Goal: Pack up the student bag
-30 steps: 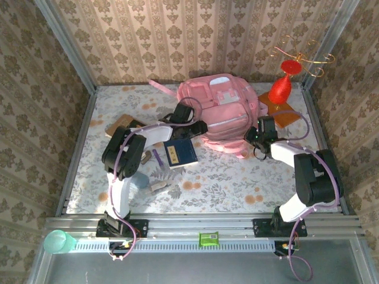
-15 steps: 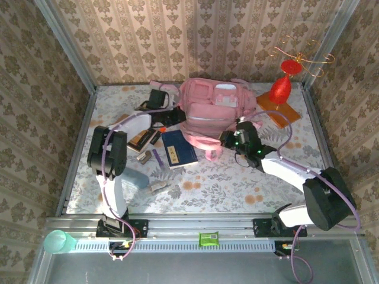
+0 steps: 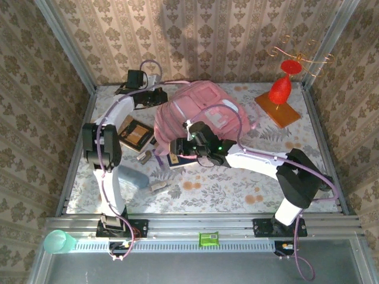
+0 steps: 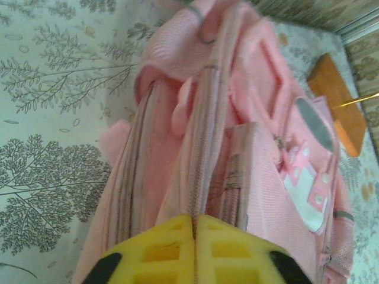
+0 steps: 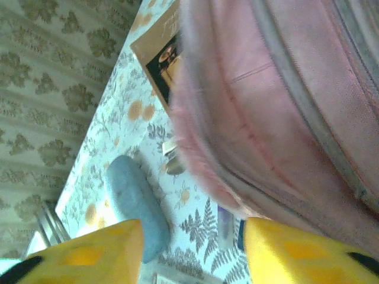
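The student bag (image 3: 198, 109), a big pink backpack, lies tipped toward the left in the middle of the table. My left gripper (image 3: 159, 97) is at its far-left top. In the left wrist view the yellow jaws are pressed together on a pink zip seam of the student bag (image 4: 237, 106), so my left gripper (image 4: 194, 220) is shut on it. My right gripper (image 3: 177, 148) sits at the bag's near-left edge. Its yellow fingers stand apart in the right wrist view with nothing between them, the right gripper (image 5: 192, 239) just below the bag's underside (image 5: 284, 100).
A navy book (image 3: 177, 161) pokes out from under the bag. A brown book (image 3: 135, 133), a grey-blue case (image 3: 135, 176) and small items (image 3: 157, 187) lie on the left. A red vase (image 3: 280, 89) stands on an orange board (image 3: 278, 111) at the back right.
The bag has been dragged left and tipped over the navy book. My left gripper went toward the back left with it. My right gripper swept left and opened.
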`<state>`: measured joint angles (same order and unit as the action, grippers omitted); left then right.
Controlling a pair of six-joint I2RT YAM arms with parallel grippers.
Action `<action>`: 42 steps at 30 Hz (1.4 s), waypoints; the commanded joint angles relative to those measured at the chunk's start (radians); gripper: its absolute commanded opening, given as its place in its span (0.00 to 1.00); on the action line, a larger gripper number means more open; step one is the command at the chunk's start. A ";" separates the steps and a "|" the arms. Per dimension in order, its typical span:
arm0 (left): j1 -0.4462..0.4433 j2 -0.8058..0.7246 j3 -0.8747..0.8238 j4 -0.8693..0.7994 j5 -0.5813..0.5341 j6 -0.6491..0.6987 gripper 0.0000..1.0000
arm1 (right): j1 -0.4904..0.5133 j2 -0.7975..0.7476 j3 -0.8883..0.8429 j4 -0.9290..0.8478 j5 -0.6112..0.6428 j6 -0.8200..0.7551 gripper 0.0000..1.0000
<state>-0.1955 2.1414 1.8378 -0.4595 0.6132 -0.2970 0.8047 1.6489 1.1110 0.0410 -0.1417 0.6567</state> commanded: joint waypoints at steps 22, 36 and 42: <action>-0.238 -0.709 -0.965 0.193 -0.470 -0.399 0.91 | -0.606 0.097 -0.220 0.140 -0.005 0.236 0.84; -0.168 -0.445 -0.677 0.311 -0.284 -0.302 0.36 | -0.574 -0.234 -0.473 0.401 -0.139 0.352 0.11; -0.099 -0.349 -0.544 0.243 -0.361 -0.221 0.50 | -0.379 -0.282 -0.493 0.391 0.000 0.396 0.11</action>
<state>-0.3023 1.7744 1.2343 -0.2241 0.2668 -0.5915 0.3359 1.3808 0.6243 0.3656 -0.1341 1.0096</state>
